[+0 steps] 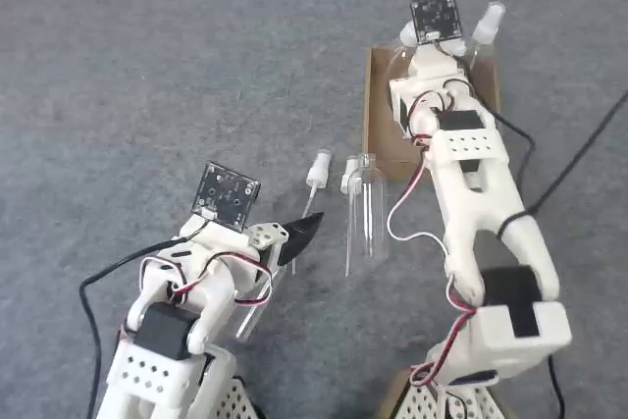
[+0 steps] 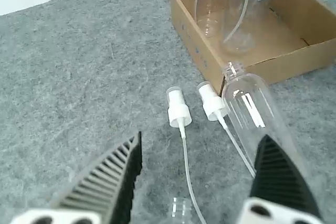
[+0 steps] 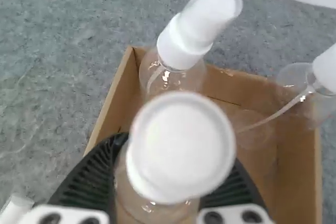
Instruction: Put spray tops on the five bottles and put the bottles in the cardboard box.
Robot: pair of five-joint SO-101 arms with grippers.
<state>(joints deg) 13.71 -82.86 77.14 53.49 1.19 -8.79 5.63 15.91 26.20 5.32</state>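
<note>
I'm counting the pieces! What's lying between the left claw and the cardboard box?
In the left wrist view, between the left claw and the cardboard box lie a spray top, a second spray top and an uncapped bottle.

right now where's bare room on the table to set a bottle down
The widest bare stretch is the grey mat left of the cardboard box and beyond the left arm. It is crowded between the arms, where two spray tops and an uncapped bottle lie, and at the box, where the right jaws hold a capped bottle beside two others.
</note>
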